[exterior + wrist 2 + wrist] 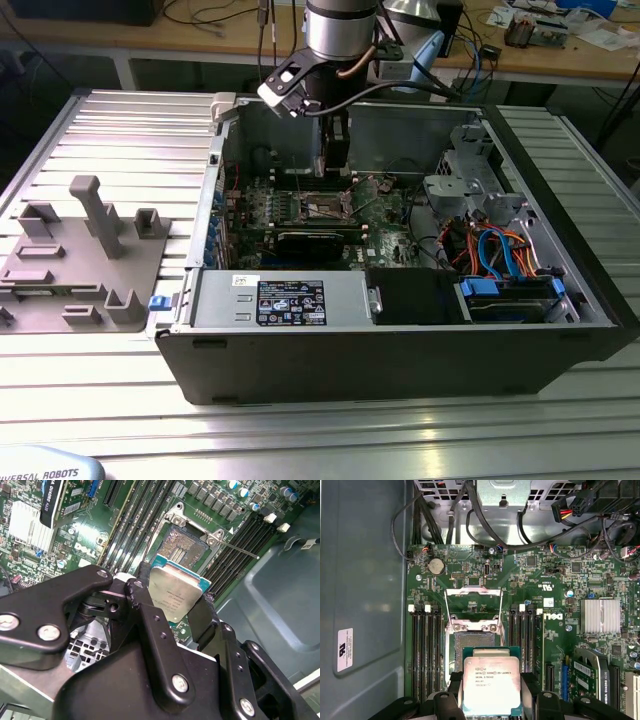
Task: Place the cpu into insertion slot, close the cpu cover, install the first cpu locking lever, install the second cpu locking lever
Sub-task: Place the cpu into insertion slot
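Ribbed metal tabletop (100, 130) carries an open computer case (400, 350) lying on its side, with a grey fixture tray (80, 260) at the exterior view's left and a cluttered workbench (200, 35) behind. In this exterior view the arm (340, 30) reaches down into the case, and its gripper (335, 165) hangs just over the green board (300, 205). A labelled power supply (285, 300) sits along the near wall, and blue cables (500, 250) lie toward the exterior view's right.

In the second wrist view the gripper (174, 594) is clamped on the cpu (177, 587). Its black fingers (142, 587) press two opposite edges, and the silver top faces the camera. The chip is held above the board, not seated. The insertion slot (187, 542) lies just beyond it, bare, its field of contacts exposed. A thin lever (240, 550) juts out from one corner of the slot's rim. Long memory slots (145, 515) run along both sides, and a finned heat sink (30, 525) sits well apart.

In the first wrist view the cpu (491, 685) again sits between the fingers (454, 682) of the gripper (491, 690) and hides part of the slot (470, 645). The cpu cover (472, 592) stands swung up off the slot on the side away from the chip, with green board showing through its opening. A coin battery (436, 566) and black cables (520, 535) lie farther off.
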